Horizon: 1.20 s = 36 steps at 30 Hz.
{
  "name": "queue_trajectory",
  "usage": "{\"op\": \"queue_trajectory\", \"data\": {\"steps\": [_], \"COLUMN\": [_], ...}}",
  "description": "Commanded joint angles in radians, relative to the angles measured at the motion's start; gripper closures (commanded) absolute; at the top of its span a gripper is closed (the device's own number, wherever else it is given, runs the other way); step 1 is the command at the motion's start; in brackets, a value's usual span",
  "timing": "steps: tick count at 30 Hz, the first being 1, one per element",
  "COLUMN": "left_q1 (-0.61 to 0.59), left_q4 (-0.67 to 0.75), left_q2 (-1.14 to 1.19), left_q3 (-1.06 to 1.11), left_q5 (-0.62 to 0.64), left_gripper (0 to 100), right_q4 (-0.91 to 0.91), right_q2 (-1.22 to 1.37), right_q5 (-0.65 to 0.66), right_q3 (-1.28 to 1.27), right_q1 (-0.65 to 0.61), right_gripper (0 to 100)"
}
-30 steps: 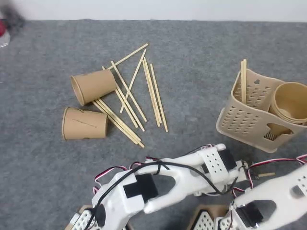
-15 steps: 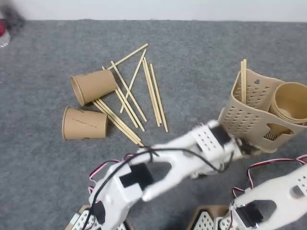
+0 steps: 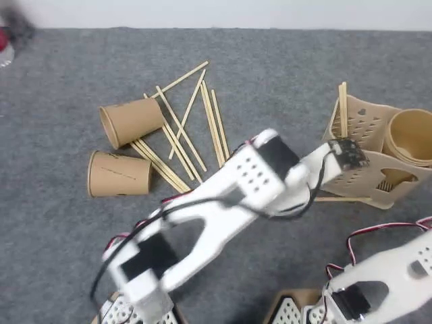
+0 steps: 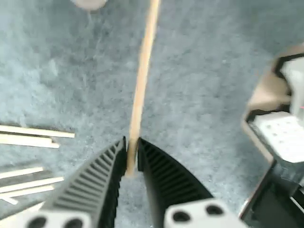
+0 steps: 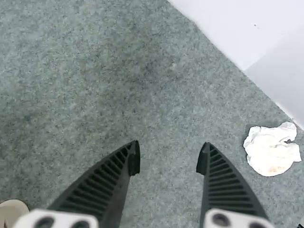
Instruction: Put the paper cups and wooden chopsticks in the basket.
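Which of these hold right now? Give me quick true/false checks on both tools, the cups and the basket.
1. The left tool is shut on a chopstick. True.
2. The right tool holds a paper cup. False: it is open and empty above the carpet.
3. Two paper cups lie on their sides outside the basket. True.
4. The basket is empty. False: it holds a cup and upright chopsticks.
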<state>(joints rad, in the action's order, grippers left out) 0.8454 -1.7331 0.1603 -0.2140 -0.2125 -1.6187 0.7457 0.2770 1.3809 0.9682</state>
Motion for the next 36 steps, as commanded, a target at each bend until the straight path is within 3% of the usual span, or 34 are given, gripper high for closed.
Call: {"op": "queue_trajectory", "data": {"steps": [1,19,28,36], "left_q1": [0.058,0.081,0.074,-0.114], "left_q4": [-0.026,-0.025,-0.025,-0.025], "left_q2": [-0.244,-0.741,-0.776,-0.710], "left_q3": [0.079,0.157,0.157,0.131], "left_q5": [-0.008,-0.006,-0.046,-0.175], "left_gripper": [99,99,99,99], "right_q4": [-0.007,-0.108,-0.122,-0.151], "right_q2": [-0.024,-0.024,-0.021,-0.021], "right_q5": [-0.012,-0.009,-0.008,0.018], "right_q3": [0.051,0.052,0.084,0.140], "right_q1": [-0.016,-0.010,0.022,0.024], "right_gripper": [79.4,79.4,79.4,79.4]}}
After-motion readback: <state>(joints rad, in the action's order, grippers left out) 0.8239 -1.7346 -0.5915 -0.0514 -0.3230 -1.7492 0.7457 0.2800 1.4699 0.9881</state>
